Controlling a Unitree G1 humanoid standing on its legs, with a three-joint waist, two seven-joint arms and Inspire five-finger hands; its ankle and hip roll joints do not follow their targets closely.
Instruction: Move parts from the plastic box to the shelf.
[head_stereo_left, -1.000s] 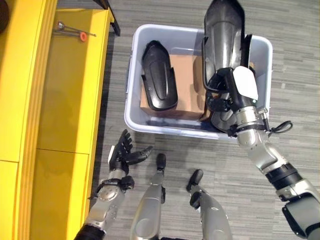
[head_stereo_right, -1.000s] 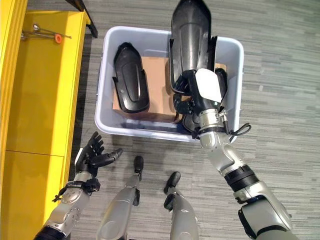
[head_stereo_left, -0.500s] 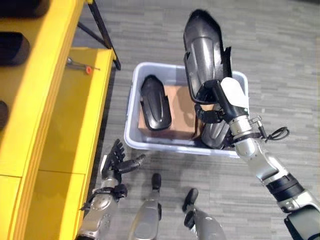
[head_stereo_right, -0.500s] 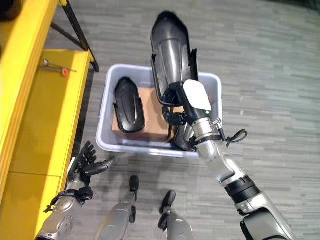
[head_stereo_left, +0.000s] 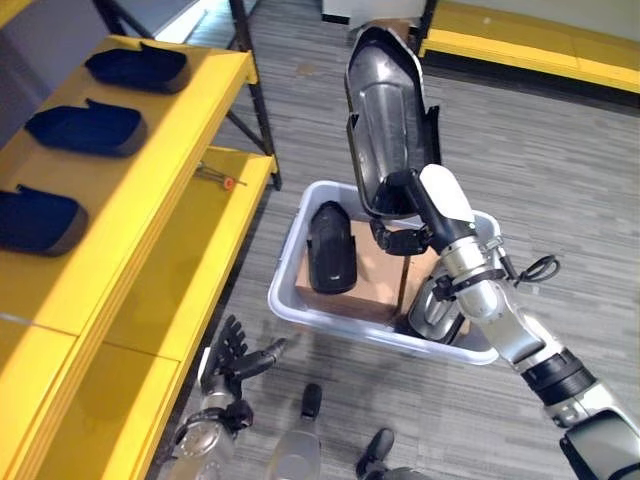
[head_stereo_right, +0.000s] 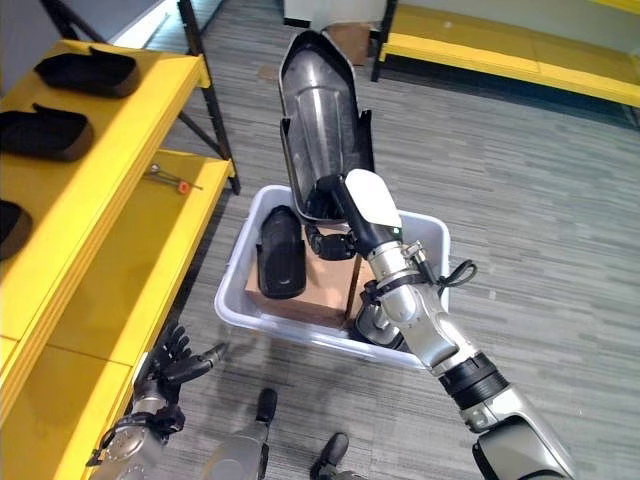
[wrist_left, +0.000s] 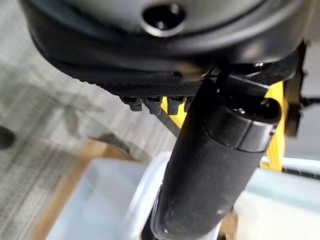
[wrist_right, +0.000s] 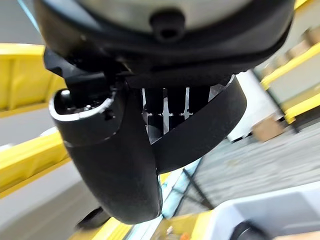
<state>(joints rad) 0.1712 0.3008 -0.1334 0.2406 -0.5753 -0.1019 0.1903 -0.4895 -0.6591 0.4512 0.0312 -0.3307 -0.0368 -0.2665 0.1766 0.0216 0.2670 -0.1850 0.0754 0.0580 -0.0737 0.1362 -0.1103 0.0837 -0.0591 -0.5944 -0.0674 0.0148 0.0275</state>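
My right hand (head_stereo_left: 412, 203) is shut on a long black moulded part (head_stereo_left: 385, 120) and holds it upright in the air above the pale plastic box (head_stereo_left: 287, 300); in the right wrist view the fingers curl over the part's rim (wrist_right: 212, 122). A second black part (head_stereo_left: 330, 247) lies on brown cardboard (head_stereo_left: 372, 277) inside the box, and a third (head_stereo_left: 430, 312) stands in its near right corner. My left hand (head_stereo_left: 232, 356) hangs open, low beside the yellow shelf (head_stereo_left: 150, 190).
The shelf's upper level carries three dark parts (head_stereo_left: 88, 128). A thin tool with an orange tip (head_stereo_left: 222, 179) lies on its lower level. A black shelf post (head_stereo_left: 256, 100) stands near the box. Another yellow rack (head_stereo_left: 530, 45) runs along the back.
The camera has tilted up, bringing the shelf's upper level into view. My right hand has raised the black part higher above the box. The left hand stays open and low.
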